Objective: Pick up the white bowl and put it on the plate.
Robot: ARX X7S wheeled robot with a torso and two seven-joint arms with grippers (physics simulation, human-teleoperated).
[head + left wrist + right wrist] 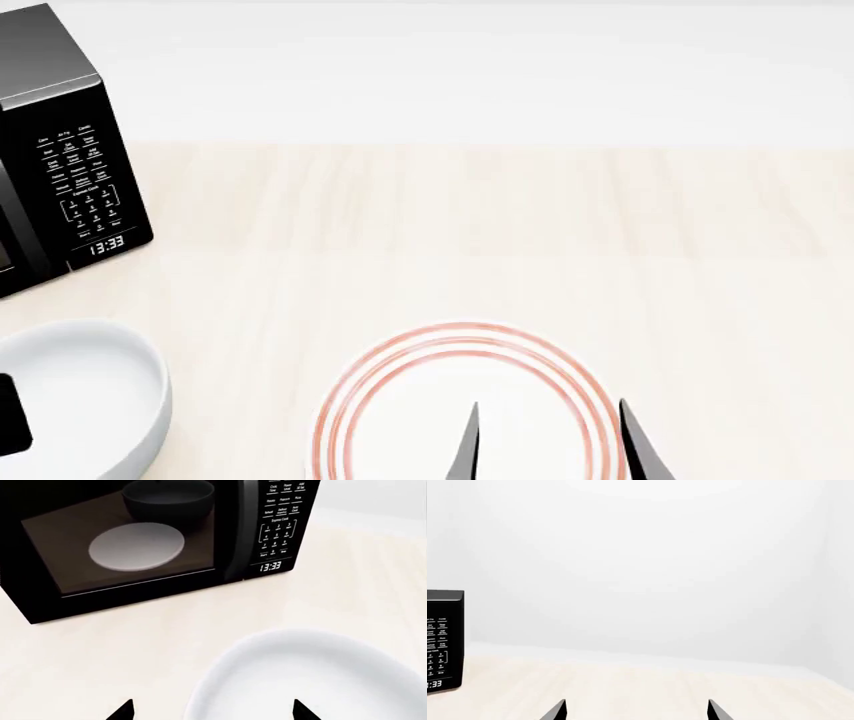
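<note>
The white bowl (74,400) stands on the pale wooden counter at the front left, in front of the microwave. It also shows in the left wrist view (313,680). My left gripper (213,712) is open, with one fingertip (123,711) outside the bowl and the other (303,711) over its inside, so the jaws straddle its rim. The plate (400,370), flat with red rings, lies at the front centre, to the right of the bowl. My right gripper (547,445) is open and empty above the plate; it also shows in the right wrist view (637,711).
A black microwave (60,180) stands at the back left, door shut, its clock reading 13:33. Through its door a pale dish (137,546) and a dark bowl show. A white wall (647,565) rises behind the counter.
</note>
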